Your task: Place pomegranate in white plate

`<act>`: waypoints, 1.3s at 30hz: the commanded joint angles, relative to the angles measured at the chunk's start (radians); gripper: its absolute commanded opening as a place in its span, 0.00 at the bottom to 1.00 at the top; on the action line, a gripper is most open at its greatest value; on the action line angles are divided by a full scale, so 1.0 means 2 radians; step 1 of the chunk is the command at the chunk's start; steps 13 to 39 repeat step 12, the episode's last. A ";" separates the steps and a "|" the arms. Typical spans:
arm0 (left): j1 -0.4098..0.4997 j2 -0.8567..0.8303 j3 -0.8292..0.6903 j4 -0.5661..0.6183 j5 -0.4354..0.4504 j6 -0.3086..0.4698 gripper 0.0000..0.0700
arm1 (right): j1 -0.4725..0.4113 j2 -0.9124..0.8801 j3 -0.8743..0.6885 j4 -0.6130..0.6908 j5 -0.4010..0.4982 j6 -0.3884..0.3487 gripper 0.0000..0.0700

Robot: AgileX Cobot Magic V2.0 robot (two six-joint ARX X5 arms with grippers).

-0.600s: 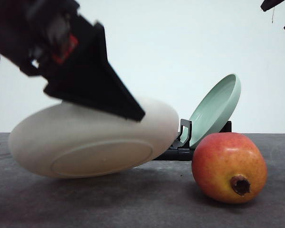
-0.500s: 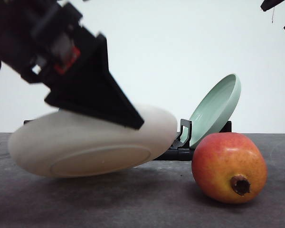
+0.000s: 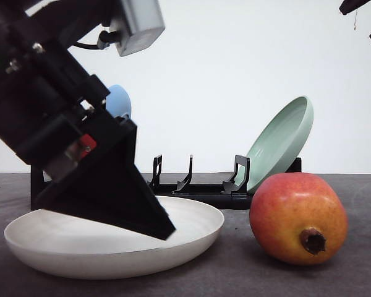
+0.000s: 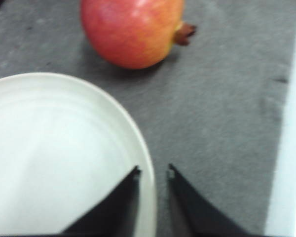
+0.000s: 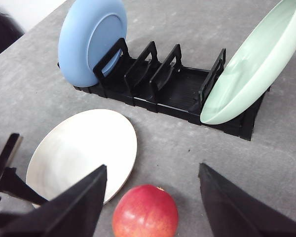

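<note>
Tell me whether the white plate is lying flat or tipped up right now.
Flat. The white plate rests open side up on the grey table, empty, with the left gripper straddling its rim. The pomegranate sits beside it.

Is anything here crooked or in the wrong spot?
Nothing is broken or spilled. The pale green plate leans far over at the end of the black rack, more tilted than the blue plate. The pomegranate lies on the table beside the white plate, not in it.
</note>
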 commanded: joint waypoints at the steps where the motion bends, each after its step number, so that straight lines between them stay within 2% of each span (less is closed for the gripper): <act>1: -0.007 0.002 0.007 0.001 0.004 -0.028 0.42 | 0.002 0.002 0.009 0.005 0.002 -0.006 0.54; 2: -0.007 -0.003 0.011 -0.008 0.004 -0.052 0.46 | 0.002 0.002 0.009 0.005 0.002 -0.006 0.54; 4: -0.004 -0.015 0.025 -0.037 0.004 -0.092 0.47 | 0.002 0.002 0.009 0.005 0.002 -0.006 0.54; 8: 0.010 -0.045 0.061 -0.114 0.006 -0.141 0.46 | 0.002 0.002 0.009 0.005 0.002 -0.006 0.54; 12: 0.037 -0.081 0.086 -0.182 0.006 -0.150 0.46 | 0.002 0.002 0.009 0.005 0.002 -0.006 0.54; 39: 0.037 -0.081 0.086 -0.182 0.006 -0.150 0.46 | 0.002 0.002 0.009 0.005 0.002 -0.006 0.54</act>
